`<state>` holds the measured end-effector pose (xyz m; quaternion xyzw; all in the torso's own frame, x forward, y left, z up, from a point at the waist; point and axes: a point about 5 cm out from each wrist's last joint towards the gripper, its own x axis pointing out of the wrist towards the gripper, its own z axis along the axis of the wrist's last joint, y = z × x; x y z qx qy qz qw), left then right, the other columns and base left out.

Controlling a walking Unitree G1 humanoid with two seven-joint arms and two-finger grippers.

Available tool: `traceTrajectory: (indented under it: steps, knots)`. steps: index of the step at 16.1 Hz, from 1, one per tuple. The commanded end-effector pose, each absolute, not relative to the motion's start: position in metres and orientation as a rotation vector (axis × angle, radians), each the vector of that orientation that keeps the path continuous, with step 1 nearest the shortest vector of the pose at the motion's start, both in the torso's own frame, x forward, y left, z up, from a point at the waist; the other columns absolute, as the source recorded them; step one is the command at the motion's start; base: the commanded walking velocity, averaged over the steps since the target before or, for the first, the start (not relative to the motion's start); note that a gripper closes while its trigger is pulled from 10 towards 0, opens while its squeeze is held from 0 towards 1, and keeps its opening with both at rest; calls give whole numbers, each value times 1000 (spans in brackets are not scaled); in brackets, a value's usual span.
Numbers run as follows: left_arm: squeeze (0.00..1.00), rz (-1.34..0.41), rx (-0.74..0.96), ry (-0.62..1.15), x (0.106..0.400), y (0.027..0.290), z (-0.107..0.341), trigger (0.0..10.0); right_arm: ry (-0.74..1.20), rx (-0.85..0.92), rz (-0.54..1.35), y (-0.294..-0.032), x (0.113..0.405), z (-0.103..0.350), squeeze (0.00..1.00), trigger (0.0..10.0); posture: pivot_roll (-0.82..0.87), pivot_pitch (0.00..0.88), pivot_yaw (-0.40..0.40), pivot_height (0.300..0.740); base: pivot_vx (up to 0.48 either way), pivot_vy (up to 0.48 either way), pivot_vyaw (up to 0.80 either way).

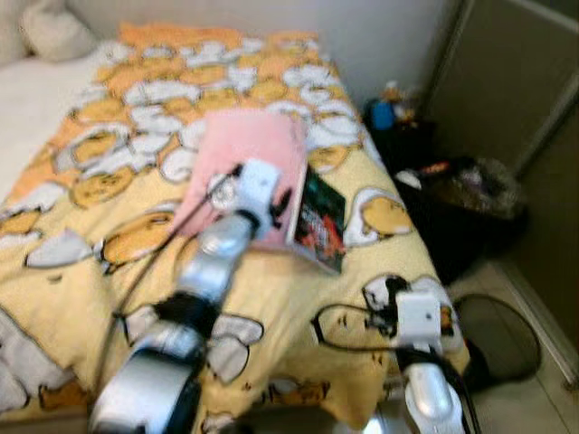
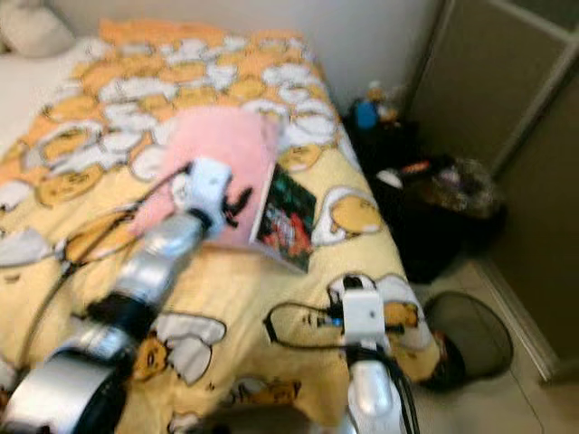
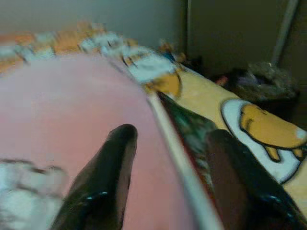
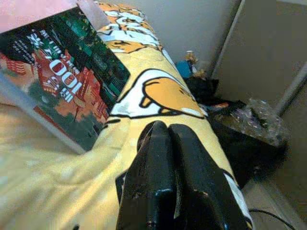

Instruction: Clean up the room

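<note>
Left wrist view: left tool (image 3: pixel 168 158) spread over the pink cloth (image 3: pixel 57 115) and book (image 3: pixel 192 129); right wrist view: right tool (image 4: pixel 168 139) pressed together.

A pink cloth (image 1: pixel 244 163) is spread flat mid-bed; a dark-covered book (image 1: pixel 318 220) is tucked at its 4 o'clock edge.

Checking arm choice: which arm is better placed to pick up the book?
Left. The left gripper is open astride the book edge; the right gripper is shut, lower on the bed.

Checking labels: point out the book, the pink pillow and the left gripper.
book (image 1: pixel 321 221), left eye view, front cover.
pink pillow (image 1: pixel 240 145), left eye view, top face.
left gripper (image 3: pixel 168 191), left wrist view, between fingertips.
</note>
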<state>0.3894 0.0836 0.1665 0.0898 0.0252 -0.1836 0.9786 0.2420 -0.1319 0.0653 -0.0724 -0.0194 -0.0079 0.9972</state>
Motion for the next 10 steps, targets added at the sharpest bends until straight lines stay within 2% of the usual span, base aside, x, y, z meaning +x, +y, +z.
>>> traceTrajectory:
  steps: [1,4,6,9,10]
  knots:
    - [1000,-338,156,72,393,83,164,10000,-55,-72,26,-111,239,74,0,10000,-109,149,63,740,0,0,0]
    - [1000,-245,208,90,399,89,161,10000,-79,-7,88,-106,237,91,0,10000,-161,195,68,740,0,0,0]
    - [1000,-119,201,94,402,107,160,10000,-44,-15,108,-105,223,89,0,10000,-182,214,60,740,0,0,0]
    - [1000,-74,207,122,400,115,151,10000,-3,-13,109,-106,209,87,0,10000,-195,234,42,740,0,0,0]
    - [0,-83,153,134,398,114,146,10000,19,-7,125,-104,204,87,0,10000,-196,243,34,740,0,0,0]
